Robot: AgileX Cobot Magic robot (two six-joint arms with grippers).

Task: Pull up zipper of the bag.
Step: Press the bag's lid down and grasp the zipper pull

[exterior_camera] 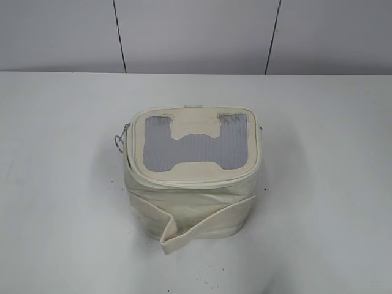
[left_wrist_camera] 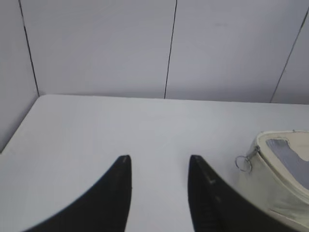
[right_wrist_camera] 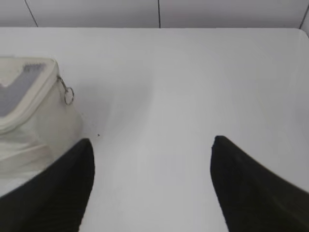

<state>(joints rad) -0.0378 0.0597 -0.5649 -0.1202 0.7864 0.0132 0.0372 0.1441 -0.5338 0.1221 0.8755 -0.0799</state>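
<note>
The cream-white bag [exterior_camera: 195,202] stands mid-table in the exterior view, cream lid with a grey mesh H patch on top, loose strap hanging in front. Its zipper [exterior_camera: 184,182] runs round the lid edge. One silver slider with a ring pull [exterior_camera: 118,141] hangs at the bag's left side; it also shows in the left wrist view [left_wrist_camera: 244,163]. A second ring pull [right_wrist_camera: 69,95] hangs at the bag's right side in the right wrist view. My left gripper [left_wrist_camera: 159,158] is open and empty, left of the bag [left_wrist_camera: 282,183]. My right gripper [right_wrist_camera: 152,140] is open and empty, right of the bag [right_wrist_camera: 34,121]. Neither gripper shows in the exterior view.
The white table [exterior_camera: 61,184] spreads around the bag. A grey panelled wall [exterior_camera: 196,33] rises behind the far edge. The table's left edge and corner [left_wrist_camera: 29,108] show in the left wrist view.
</note>
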